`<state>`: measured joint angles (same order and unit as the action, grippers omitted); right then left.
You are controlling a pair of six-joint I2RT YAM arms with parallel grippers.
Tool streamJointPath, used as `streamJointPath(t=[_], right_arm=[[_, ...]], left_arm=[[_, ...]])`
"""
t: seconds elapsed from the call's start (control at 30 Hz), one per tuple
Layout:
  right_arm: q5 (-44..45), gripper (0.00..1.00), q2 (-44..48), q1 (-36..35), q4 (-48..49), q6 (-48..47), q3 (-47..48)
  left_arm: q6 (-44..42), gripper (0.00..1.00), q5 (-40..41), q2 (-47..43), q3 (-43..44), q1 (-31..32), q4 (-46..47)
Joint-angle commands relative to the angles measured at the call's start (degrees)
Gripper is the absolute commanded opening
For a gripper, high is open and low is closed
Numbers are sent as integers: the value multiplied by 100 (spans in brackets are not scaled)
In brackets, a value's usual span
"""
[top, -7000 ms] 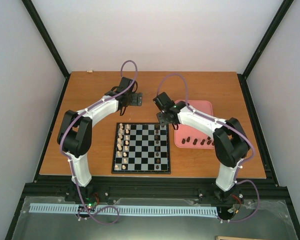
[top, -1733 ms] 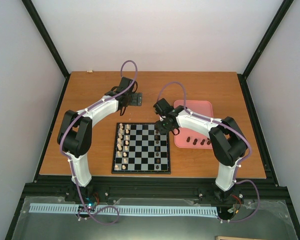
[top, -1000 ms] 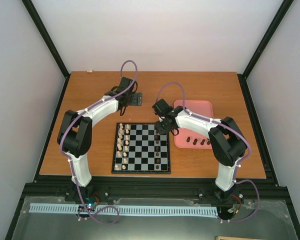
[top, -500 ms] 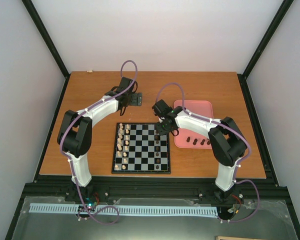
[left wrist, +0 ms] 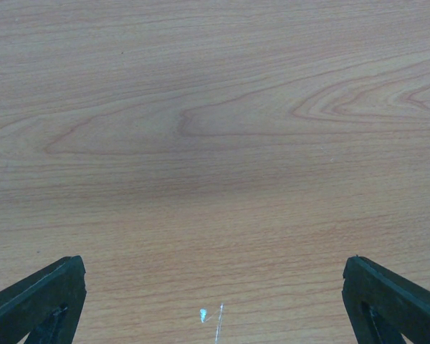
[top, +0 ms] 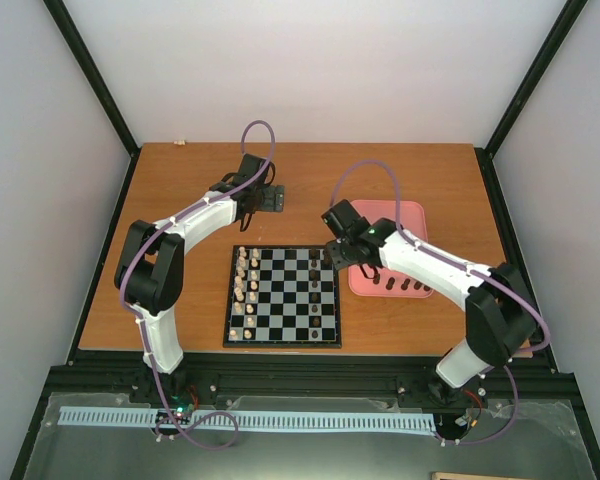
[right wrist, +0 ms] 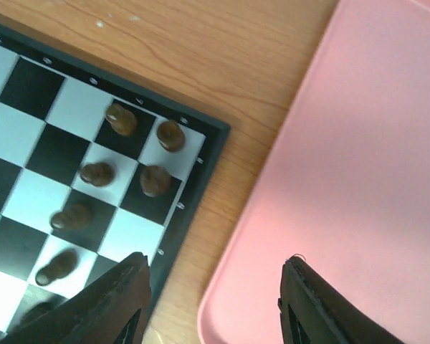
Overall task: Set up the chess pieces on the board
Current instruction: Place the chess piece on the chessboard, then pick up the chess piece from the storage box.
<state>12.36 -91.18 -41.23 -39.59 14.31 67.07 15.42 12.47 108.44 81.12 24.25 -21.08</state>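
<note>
The right claw [top: 337, 254] hangs spread and empty over the board's [top: 280, 343] far right corner, and more dark pieces [top: 400, 284] lie on the pink tray [top: 400, 215] beside the board. The left wrist view shows the left claw [left wrist: 215, 294] spread above the table [left wrist: 215, 107]. The right wrist view shows pieces standing in that corner. A placement looks done, so the next move is probably to fetch another from the tray.

Bare gap between board [right wrist: 79, 107] and tray [right wrist: 358, 179]

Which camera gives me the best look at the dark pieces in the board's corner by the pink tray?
Right wrist: the dark pieces appear close and individually visible. The top view shows them only as tiny specks; the left wrist shows just the wooden table.
</note>
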Motion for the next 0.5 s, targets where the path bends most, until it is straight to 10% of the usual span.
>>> streamJointPath(t=[0.0,0.47], right_arm=[[389,52,192,71,-180,207,-470],[85,52,242,663,205,215,-1239]], left_arm=[[29,100,54,1,176,-26,-58],[31,100,63,26,180,-26,-61]])
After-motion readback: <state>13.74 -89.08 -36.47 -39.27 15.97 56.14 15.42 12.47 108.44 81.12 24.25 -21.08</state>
